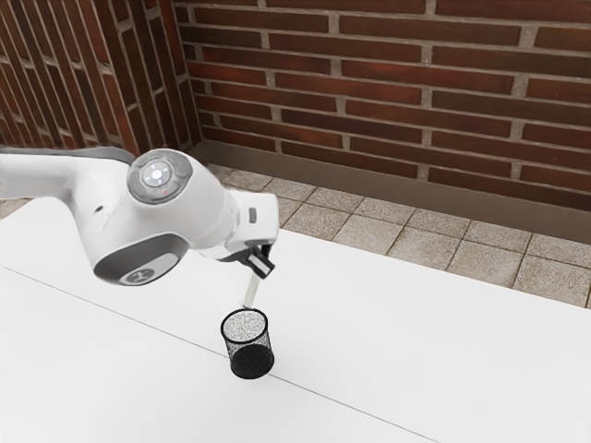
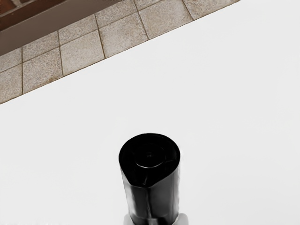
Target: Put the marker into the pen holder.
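You have the marker between the fingers, which are closed in on it, parted only by its thickness. In the exterior view it hangs from them left of the frame's centre, leaning a little, with its pale lower end towards the exterior view's left. That end is right by the far rim of the pen holder, at the mouth; you can't tell from here whether the two touch.

The pen holder is your container: a round black mesh cup, upright on the white tabletop, in the lower part of the frame, left of centre. Through its open mouth you see speckled mesh wall, and the lower part of the cup looks solid dark. The marker's length is outside it, above the mouth.

In the wrist view you look onto the marker's round black end, low in the middle of the frame, with the tabletop behind it and floor tiles across the upper left
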Robot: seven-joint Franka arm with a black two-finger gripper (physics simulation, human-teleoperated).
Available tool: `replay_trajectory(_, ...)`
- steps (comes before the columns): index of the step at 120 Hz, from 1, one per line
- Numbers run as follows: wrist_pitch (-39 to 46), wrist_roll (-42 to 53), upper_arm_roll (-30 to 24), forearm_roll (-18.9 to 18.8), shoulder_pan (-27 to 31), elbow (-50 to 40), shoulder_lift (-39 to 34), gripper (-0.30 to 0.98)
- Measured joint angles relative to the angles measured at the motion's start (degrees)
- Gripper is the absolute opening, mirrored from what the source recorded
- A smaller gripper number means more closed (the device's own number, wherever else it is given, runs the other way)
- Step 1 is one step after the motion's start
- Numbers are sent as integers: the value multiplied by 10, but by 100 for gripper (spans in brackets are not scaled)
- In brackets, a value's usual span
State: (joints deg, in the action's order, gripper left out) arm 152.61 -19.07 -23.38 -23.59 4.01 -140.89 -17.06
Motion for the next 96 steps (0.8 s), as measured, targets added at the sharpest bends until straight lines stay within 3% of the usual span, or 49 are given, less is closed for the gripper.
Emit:
replay_trajectory(44, 26, -102, -4, 8, 22, -24, 38, -10)
replay_trajectory(64, -1, -128, -10, 11, 23, -6, 26, 25)
replay_trajectory(74, -45, -138, 37, 31, 32, 106, 42, 39)
replay_trajectory(87, -241, -135, 59, 85, 31, 397, 120, 51)
replay_trajectory(96, -369, -120, 95, 106, 13, 518, 157, 56)
